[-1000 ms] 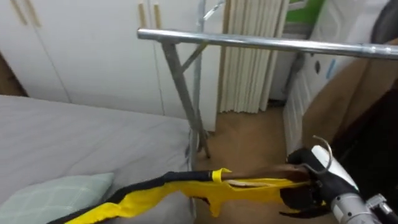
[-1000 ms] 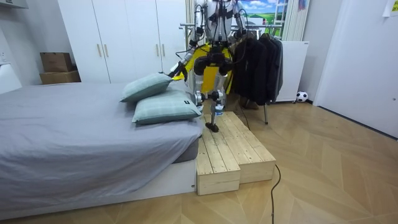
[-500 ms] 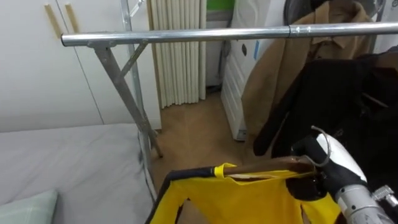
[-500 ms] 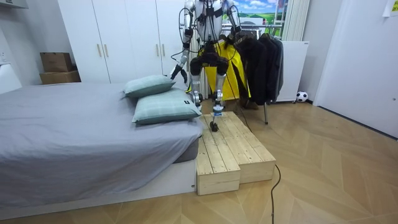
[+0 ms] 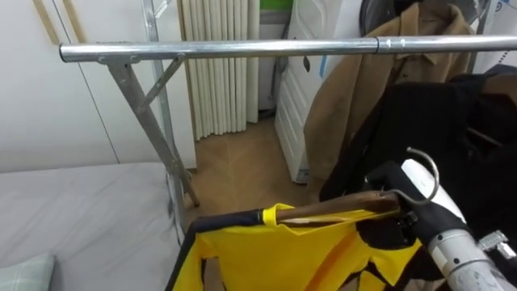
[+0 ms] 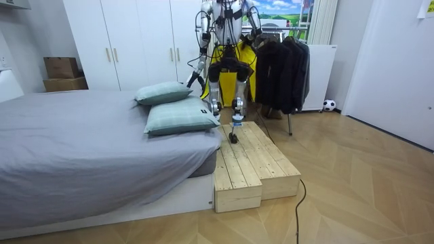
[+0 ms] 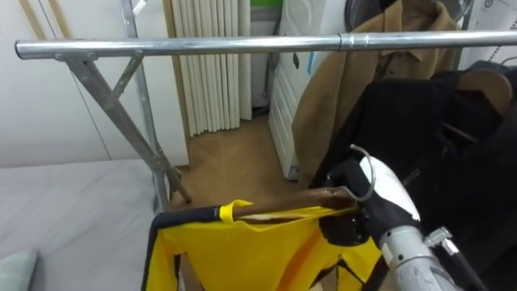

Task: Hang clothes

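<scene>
A yellow garment (image 5: 275, 252) with dark trim hangs from a wooden hanger (image 5: 339, 208) with a metal hook (image 5: 430, 171). My right hand (image 5: 408, 212) is shut on the hanger's hooked end, low at the right and below the metal clothes rail (image 5: 242, 50) that runs across the top. The same hand (image 7: 367, 202) and yellow garment (image 7: 242, 250) show under the rail (image 7: 202, 44) in the right eye view. In the room view I stand on a wooden platform (image 6: 252, 163) facing the rack, with my left hand (image 6: 190, 80) hanging low beside the bed.
A tan coat (image 5: 355, 105) and a black coat (image 5: 452, 129) hang on the rail's right part. The rail's slanted leg (image 5: 153, 137) stands at the left. A grey bed (image 5: 81, 210) lies at the lower left, with pillows (image 6: 178, 116) near the platform.
The view has swung right, from the bed to the rail. The yellow garment has come off the bed and now hangs free from the hanger. My right hand has risen a little.
</scene>
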Robot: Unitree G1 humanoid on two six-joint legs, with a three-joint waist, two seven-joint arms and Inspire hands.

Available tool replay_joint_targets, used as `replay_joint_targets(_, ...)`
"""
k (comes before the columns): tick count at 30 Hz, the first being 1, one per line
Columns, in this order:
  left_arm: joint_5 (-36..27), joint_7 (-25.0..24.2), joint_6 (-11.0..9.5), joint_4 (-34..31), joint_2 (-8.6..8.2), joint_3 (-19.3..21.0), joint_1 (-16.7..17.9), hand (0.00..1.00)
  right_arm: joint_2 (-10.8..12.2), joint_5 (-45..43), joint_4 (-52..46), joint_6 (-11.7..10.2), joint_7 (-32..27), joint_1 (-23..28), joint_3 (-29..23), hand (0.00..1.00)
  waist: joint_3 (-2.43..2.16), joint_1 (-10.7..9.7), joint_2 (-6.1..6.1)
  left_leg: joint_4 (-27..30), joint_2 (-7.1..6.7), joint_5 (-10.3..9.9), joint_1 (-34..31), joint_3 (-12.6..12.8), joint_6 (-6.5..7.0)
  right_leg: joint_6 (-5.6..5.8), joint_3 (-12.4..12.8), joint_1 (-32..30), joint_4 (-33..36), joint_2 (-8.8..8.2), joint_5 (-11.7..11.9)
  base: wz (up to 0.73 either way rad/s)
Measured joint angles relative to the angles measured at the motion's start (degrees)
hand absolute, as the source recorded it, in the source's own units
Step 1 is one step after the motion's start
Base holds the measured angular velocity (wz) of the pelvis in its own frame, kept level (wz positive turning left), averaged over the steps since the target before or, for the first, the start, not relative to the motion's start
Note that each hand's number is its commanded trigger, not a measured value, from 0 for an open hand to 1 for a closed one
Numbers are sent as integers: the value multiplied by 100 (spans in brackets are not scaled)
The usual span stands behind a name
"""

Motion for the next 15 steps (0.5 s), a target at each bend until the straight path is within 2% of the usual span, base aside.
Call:
replay_joint_targets(7,-3,10,-56,0,1,9,0,0,0,25,-4,-1,133,7,11,100,1,1,2,-59,3,-6,39,-81,-13,-4,-89,75,-4,-12,-44,6)
replay_joint_targets(12,-2,38,-278,0,7,9,55,0,-2,24,-59,-1,205,6,5,100,-8,114,-10,-58,5,-16,62,-171,-29,6,-173,125,10,-19,-126,10)
replay_joint_targets(15,-1,60,-431,-1,28,-4,72,0,-10,17,-177,-2,279,-12,5,100,-16,207,-14,-54,10,-8,78,-263,-54,-61,-291,169,61,-41,-144,18)
